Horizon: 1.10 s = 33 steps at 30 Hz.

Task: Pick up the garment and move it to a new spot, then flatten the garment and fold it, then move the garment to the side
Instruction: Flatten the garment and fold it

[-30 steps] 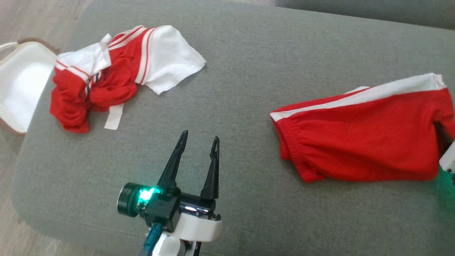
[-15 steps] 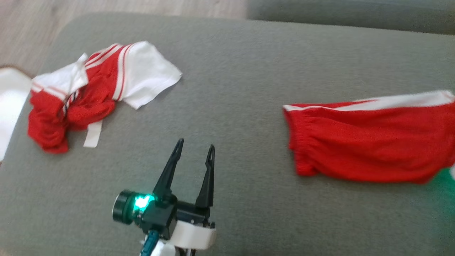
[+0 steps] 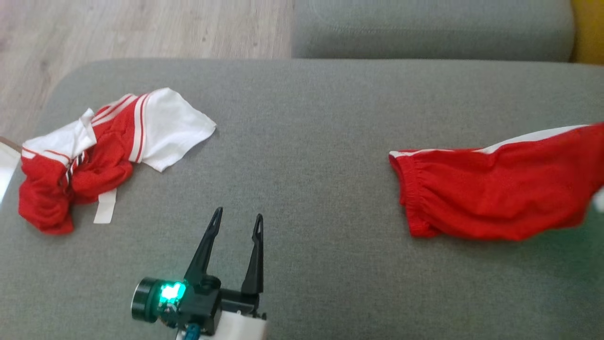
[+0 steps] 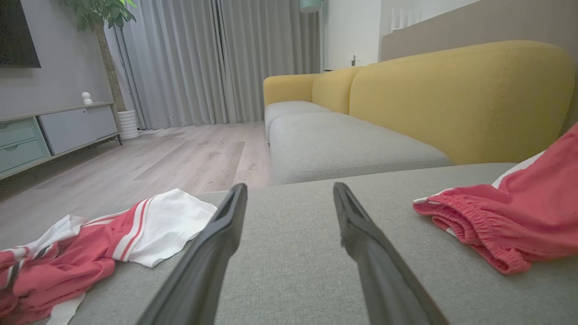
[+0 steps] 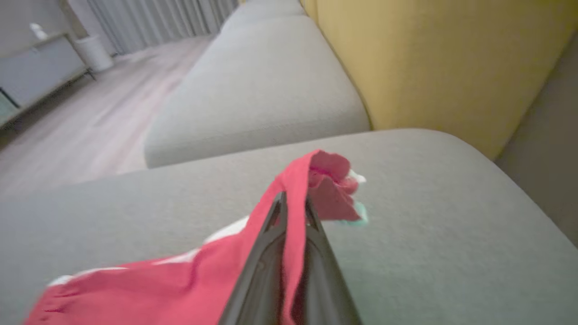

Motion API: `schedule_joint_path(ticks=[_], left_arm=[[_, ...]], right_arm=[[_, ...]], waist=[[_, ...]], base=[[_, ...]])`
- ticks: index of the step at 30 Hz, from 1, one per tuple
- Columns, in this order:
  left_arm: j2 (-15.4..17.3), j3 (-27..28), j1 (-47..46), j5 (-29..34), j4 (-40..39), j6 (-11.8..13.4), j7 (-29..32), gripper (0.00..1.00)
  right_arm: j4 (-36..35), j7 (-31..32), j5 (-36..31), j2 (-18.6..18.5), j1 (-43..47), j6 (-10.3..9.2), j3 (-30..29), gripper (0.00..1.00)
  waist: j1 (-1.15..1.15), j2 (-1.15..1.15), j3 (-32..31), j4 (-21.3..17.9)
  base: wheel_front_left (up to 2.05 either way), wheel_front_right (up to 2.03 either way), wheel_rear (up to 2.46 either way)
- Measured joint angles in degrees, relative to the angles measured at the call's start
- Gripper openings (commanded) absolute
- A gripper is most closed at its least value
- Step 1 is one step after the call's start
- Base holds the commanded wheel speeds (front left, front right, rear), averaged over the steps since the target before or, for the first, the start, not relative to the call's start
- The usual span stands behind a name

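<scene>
Shorts, red with a white side stripe, lay on the right part of the grey cushion, waistband towards the cushion's middle and their other end raised off the cushion. The left wrist view added a yellow sofa back beyond the cushion's far side. In the head view the red cloth ran out past the right edge; the right wrist view gave the grip itself, with the right gripper pinched tight on a fold of it above the cushion. A crumpled red-and-white shirt sat at the cushion's left end. The left gripper hovered over the cushion's near edge, fingers spread wide and empty, well apart from both garments.
</scene>
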Motion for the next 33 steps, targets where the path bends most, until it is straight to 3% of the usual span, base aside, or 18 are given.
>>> schedule_joint_path(ticks=[10, 17, 19, 25, 31, 32, 33], left_arm=[[0.92, 0.01, 2.48, -0.11, 1.24, -0.59, 0.00, 1.00], [0.74, -0.44, 2.62, -1.63, 2.02, -1.43, 0.01, 1.00], [0.55, -0.44, 2.61, -1.72, 2.21, -1.42, 0.01, 1.00], [0.49, -0.16, 2.64, -2.69, 2.37, -1.35, 0.01, 1.00], [0.62, 0.56, 3.80, -3.38, 2.33, -0.91, 0.01, 1.00], [0.65, 0.56, 3.84, -3.37, 2.33, -0.81, 0.01, 1.00], [0.65, 0.55, 3.81, -3.37, 2.29, -0.73, 0.01, 1.00]], right_arm=[[-15.01, 3.15, -3.57, 11.87, 4.91, 0.00, 5.83, 0.00], [-14.80, 5.81, -3.46, 20.49, 5.98, 0.00, 14.84, 0.00], [-13.70, 5.78, -3.33, 21.51, 6.63, 0.00, 16.46, 1.00], [-15.47, 1.31, -2.37, 20.94, 9.38, 0.00, 16.46, 1.00], [-17.23, -2.09, -5.46, 16.82, 13.94, 0.00, 11.74, 1.00], [-17.02, -2.15, -6.41, 16.13, 14.25, 0.00, 11.65, 0.83], [-16.67, -2.36, -7.14, 15.59, 14.35, 0.00, 11.62, 0.22]], waist=[[-0.01, 0.00, -4.37, 0.92], [0.00, 0.00, -4.41, 2.70], [0.00, 0.00, -4.29, 3.14], [0.00, 0.00, -4.77, 3.03], [0.00, 0.00, -5.41, 2.24], [0.00, 0.00, -5.44, 2.31], [0.00, 0.00, -5.45, 2.43]], base=[[0.00, 0.00, 0.00], [0.00, 0.00, 0.00], [0.00, 0.00, 0.00], [0.00, 0.00, 0.00], [0.00, 0.00, 0.00], [0.00, 0.00, 0.00], [0.00, 0.00, 0.00]])
